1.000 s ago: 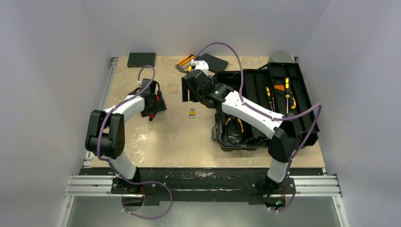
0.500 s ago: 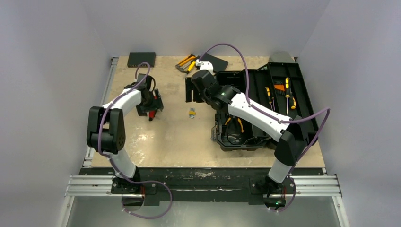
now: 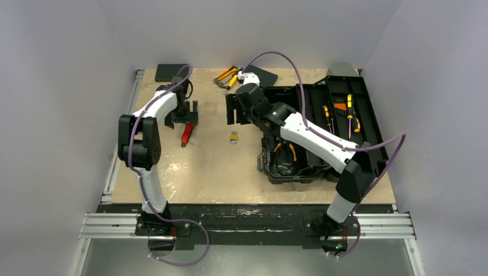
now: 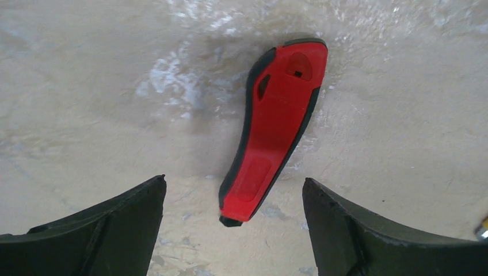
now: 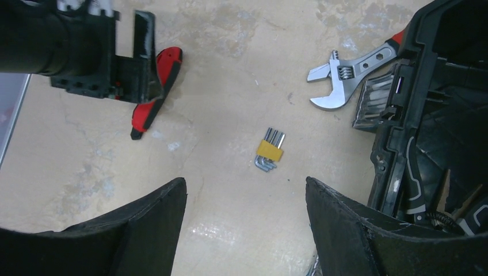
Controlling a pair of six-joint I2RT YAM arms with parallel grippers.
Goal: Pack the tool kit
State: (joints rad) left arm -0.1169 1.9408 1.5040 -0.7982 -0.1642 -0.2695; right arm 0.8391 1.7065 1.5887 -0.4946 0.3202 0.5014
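Left claw (image 4: pixel 233 181), spread wide and empty, straddles the red-handled tool (image 4: pixel 270 126), we judge for grasping; right claw (image 5: pixel 244 181) gapes empty.

I had the left arm (image 3: pixel 151 114) reached forward, left gripper (image 3: pixel 183 121) facing down, jaws wide apart. Right arm (image 3: pixel 313 138) extended forward-left, right gripper (image 5: pixel 244 185) jaws parted, gripping nothing.

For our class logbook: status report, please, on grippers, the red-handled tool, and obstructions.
Left gripper open, over red-handled tool, not gripping. Right gripper open, empty. Toolbox open. Hex keys, wrench loose on table, clear of the tool.
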